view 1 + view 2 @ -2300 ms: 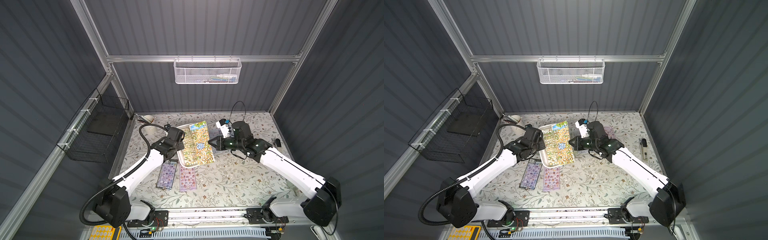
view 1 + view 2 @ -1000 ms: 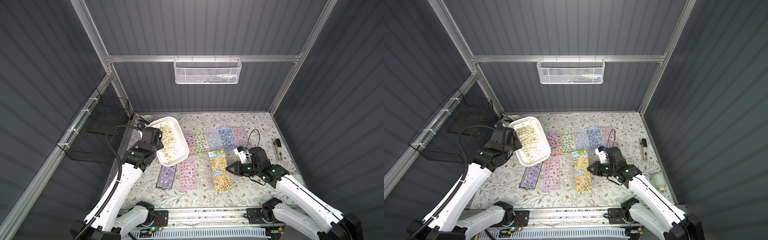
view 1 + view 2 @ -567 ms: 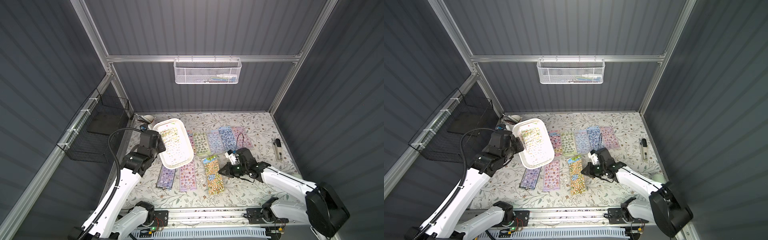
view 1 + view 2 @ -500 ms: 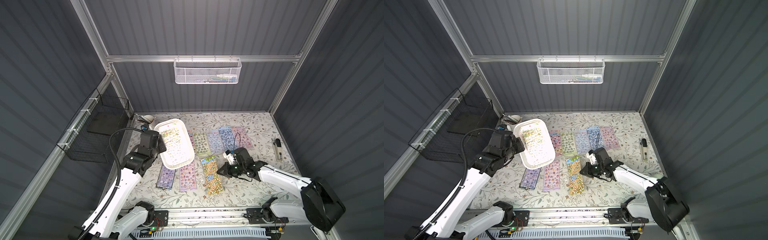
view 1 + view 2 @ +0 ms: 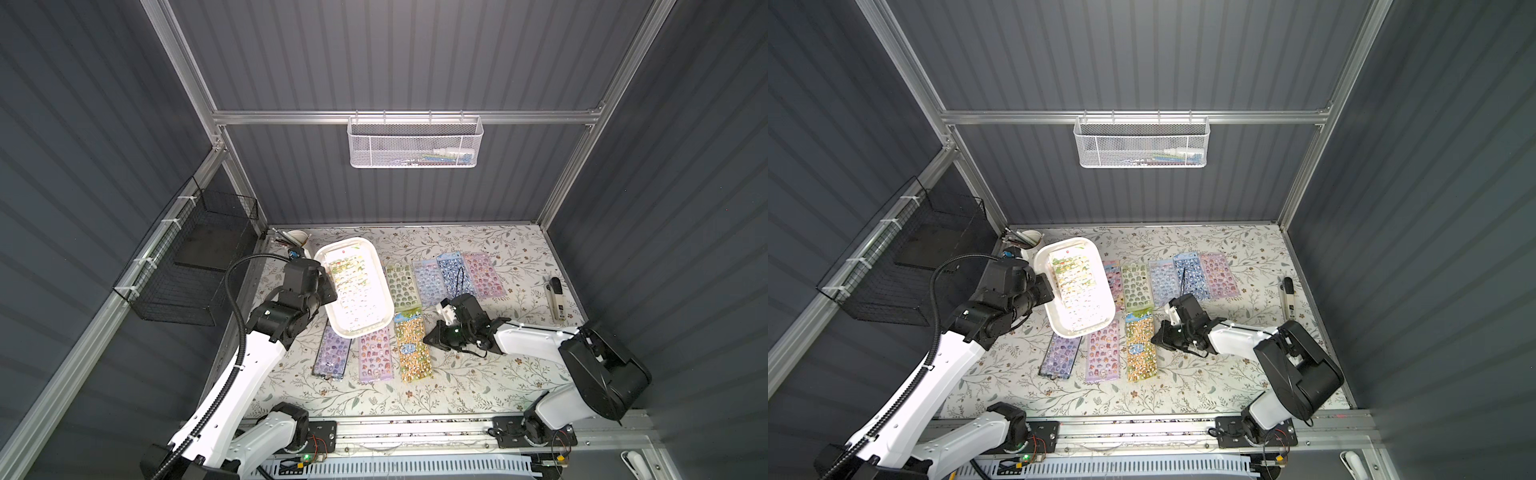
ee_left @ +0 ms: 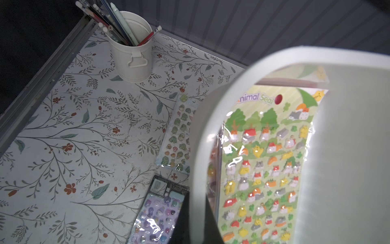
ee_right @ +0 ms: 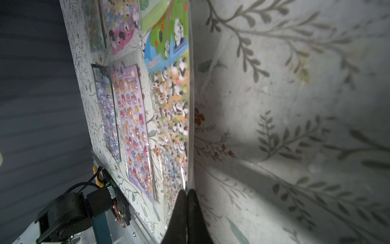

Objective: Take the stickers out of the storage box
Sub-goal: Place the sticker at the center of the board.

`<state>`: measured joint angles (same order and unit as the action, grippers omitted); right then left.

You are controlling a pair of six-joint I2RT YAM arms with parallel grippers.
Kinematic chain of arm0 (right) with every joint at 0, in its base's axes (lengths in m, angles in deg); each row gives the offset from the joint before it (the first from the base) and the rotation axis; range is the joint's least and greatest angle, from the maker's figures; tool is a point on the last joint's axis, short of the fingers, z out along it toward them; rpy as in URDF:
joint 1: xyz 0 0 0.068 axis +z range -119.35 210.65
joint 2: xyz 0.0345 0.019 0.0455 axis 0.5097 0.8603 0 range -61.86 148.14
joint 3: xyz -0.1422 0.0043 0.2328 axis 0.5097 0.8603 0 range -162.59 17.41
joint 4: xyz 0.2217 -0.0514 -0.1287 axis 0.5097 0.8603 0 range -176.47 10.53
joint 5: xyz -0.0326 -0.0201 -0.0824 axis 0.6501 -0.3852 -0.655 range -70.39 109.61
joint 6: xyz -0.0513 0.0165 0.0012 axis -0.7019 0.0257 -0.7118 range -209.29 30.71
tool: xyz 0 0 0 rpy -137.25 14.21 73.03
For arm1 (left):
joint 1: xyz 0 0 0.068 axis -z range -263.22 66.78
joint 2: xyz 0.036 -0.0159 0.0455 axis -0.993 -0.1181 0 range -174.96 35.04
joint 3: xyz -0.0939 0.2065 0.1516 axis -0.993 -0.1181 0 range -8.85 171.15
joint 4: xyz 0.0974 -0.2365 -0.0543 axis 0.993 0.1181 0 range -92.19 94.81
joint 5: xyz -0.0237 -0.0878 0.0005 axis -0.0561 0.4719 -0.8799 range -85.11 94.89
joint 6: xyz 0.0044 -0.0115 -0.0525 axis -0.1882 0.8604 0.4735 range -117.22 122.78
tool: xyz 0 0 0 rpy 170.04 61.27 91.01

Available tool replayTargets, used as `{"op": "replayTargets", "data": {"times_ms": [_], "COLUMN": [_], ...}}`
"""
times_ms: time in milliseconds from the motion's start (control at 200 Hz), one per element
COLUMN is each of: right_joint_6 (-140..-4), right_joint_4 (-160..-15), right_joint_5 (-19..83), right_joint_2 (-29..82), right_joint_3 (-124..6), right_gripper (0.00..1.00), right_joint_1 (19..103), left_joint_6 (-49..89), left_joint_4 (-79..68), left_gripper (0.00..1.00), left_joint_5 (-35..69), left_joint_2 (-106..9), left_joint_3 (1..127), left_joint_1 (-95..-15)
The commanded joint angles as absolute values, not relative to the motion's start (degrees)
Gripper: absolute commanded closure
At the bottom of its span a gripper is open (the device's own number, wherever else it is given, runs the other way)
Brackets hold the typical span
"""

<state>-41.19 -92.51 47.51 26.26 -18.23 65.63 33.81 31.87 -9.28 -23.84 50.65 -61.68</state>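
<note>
The left tool is clamped on the left long rim of the white storage box. In the left wrist view a dark finger shows on each side of the wall. The box is held tilted above the floral tabletop at the far left, and in both top views its near end covers the tops of the near row of sheets. A stack of sticker sheets lies inside, with a green "Animal Seal" sheet on top.

The right tool sits low at the tabletop, its jaws together on the thin right edge of the panda sheet. In the right wrist view the fingertips meet with the clear film between them. The panda sheet lies flat at the right of the near row, beside a lilac sheet and a dark purple sheet.

The far row holds a green frog sheet, two blue sheets and a pink sheet. Another pink sheet shows just beside the box.

A pen cup stands in the far left corner
</note>
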Motion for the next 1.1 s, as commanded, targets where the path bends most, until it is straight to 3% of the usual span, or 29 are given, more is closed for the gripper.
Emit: {"op": "replayTargets", "data": {"times_ms": [0,405,870,1096], "right_joint_6": [-40.85,-43.22,-48.02,-47.81], "right_joint_4": [-93.94,-91.58,-86.97,-87.51], "right_joint_5": [46.55,48.0,48.05,47.87], "right_joint_2": [27.61,31.74,31.56,31.22], "right_joint_3": [-20.41,-22.56,-22.25,-22.39], "right_gripper": [0.96,0.89,0.92,0.75], "right_joint_1": [65.85,65.95,66.79,67.01], "left_joint_6": [33.72,34.56,35.25,36.19], "left_joint_4": [29.48,28.59,26.81,25.76], "left_gripper": [1.0,1.0,1.0,1.0], "left_joint_5": [-7.84,-7.54,-6.33,-5.24], "left_joint_2": [-23.82,-24.92,-28.1,-29.86], "left_joint_3": [50.56,50.54,50.31,50.42], "left_joint_1": [-62.03,-62.03,-62.03,-62.03]}}
